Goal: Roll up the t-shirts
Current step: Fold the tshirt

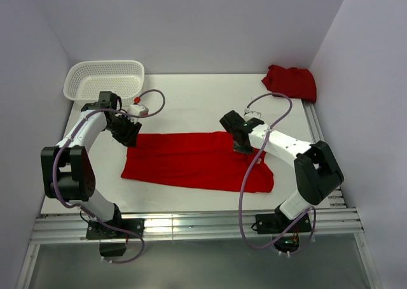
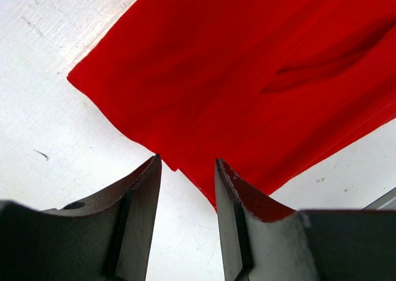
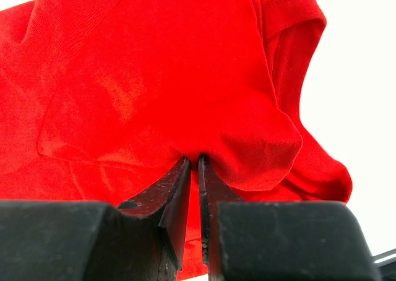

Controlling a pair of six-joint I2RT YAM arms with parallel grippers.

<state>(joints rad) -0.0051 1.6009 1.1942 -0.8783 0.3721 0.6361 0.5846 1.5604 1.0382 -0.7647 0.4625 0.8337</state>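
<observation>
While the right claw (image 3: 195, 161) pinches the flat shirt (image 1: 184, 158), the left claw (image 2: 187, 161) hangs spread. Nothing is rolled yet; the crumpled shirt (image 1: 290, 82) waits upper right.

Ahead of the right gripper (image 3: 198, 164), the spread t-shirt (image 3: 154, 77) runs off the top and left edges, and a puffed fold hides how much cloth sits between the tips. Beyond the left gripper (image 2: 185, 166) that shirt is cut off above and to the right. A grey strip (image 2: 386, 200) at its right is too clipped to identify.
</observation>
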